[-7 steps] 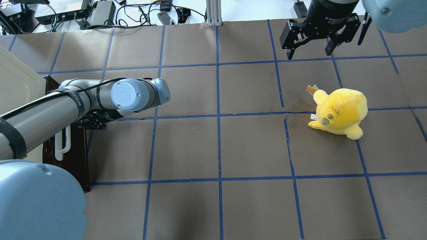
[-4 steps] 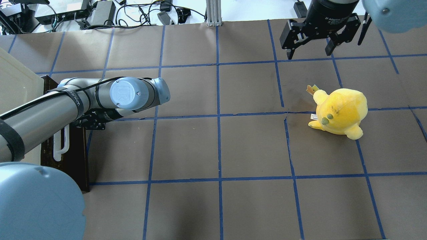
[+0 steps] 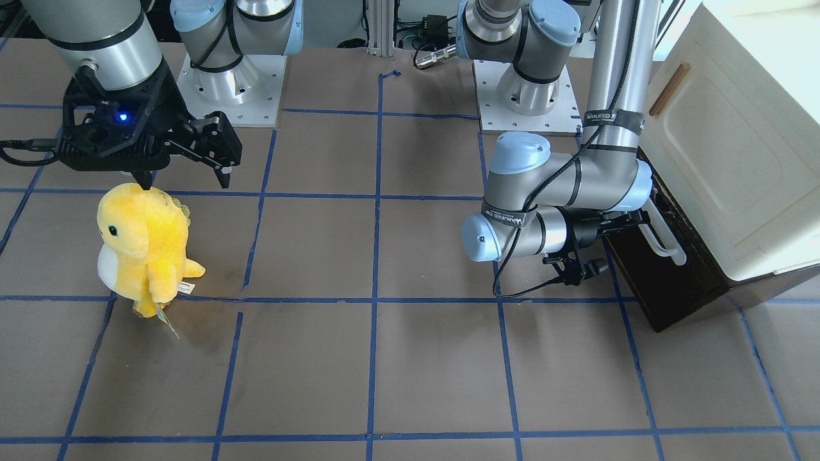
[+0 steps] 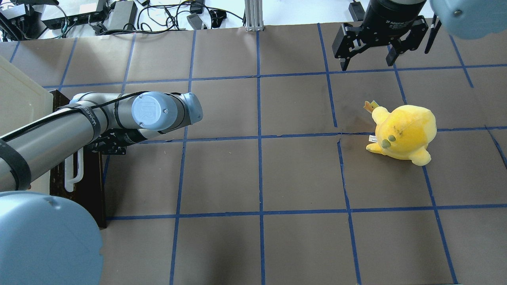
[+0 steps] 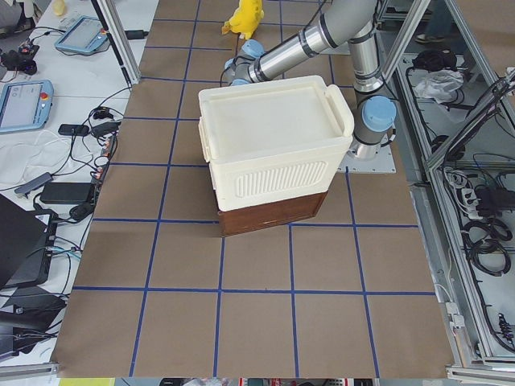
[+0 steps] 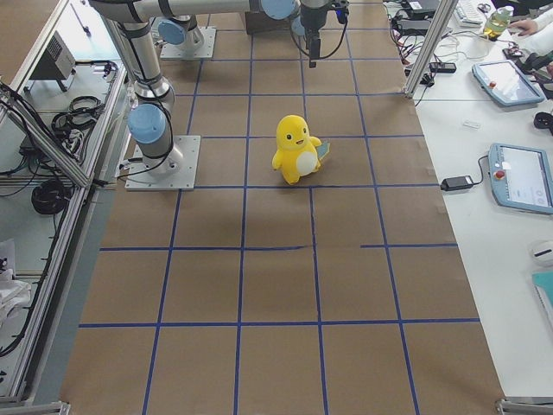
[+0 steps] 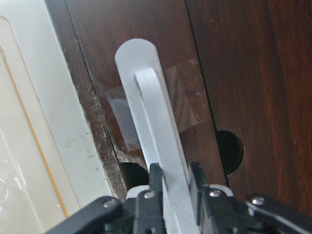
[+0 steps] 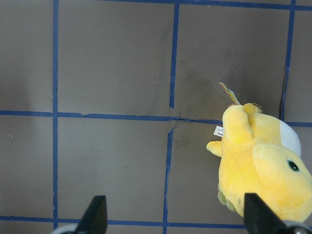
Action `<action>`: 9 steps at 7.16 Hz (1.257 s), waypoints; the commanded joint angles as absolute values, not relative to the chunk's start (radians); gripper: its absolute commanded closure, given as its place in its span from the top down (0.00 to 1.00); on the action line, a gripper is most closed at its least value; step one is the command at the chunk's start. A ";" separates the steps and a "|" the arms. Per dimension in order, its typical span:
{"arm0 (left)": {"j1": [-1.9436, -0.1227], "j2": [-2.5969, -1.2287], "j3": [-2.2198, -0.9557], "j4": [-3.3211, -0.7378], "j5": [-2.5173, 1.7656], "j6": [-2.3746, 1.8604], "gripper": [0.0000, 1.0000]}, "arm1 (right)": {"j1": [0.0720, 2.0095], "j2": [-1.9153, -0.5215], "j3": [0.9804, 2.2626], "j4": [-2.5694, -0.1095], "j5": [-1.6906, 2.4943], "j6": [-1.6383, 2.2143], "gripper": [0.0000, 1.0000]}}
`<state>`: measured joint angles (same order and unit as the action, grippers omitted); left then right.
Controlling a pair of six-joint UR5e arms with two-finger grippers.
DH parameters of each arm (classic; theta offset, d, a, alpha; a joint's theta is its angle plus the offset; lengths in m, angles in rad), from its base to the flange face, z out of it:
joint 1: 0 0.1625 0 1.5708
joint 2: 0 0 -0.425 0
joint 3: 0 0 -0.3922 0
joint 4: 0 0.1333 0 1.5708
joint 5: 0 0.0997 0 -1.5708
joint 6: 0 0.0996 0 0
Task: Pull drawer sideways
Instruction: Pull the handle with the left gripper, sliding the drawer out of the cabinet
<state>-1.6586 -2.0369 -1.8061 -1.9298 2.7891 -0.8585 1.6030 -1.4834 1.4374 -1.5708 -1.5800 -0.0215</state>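
The drawer's dark brown front (image 3: 669, 285) sits low under a cream cabinet (image 3: 737, 160) at the table's left end; it also shows in the overhead view (image 4: 89, 186). Its white bar handle (image 3: 663, 242) (image 4: 75, 170) runs along the front. My left gripper (image 7: 175, 181) is shut on the handle (image 7: 148, 112), one finger on each side. In the overhead view the arm hides most of this gripper (image 4: 107, 144). My right gripper (image 4: 367, 63) (image 3: 186, 179) (image 8: 176, 214) is open and empty, high above the table's far right.
A yellow plush toy (image 4: 404, 132) (image 3: 141, 243) (image 8: 263, 165) stands on the brown paper with blue tape lines, below my right gripper. The cream cabinet (image 4: 20, 99) has a door with a wooden handle (image 3: 669, 89). Cables and boxes (image 4: 79, 16) lie beyond the far edge.
The left arm's wrist has shifted only slightly. The drawer front and handle stay in about the same place. The right arm has not moved.
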 commanded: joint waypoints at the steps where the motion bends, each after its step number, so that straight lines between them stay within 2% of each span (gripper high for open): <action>1: -1.664 -2.036 -1.804 -1.930 2.787 -0.859 0.16 | 1.603 -1.483 1.437 -1.571 -1.582 -0.021 1.00; 9: -1.672 -2.040 -1.805 -1.931 2.787 -0.859 0.14 | 1.603 -1.483 1.437 -1.571 -1.580 -0.021 1.00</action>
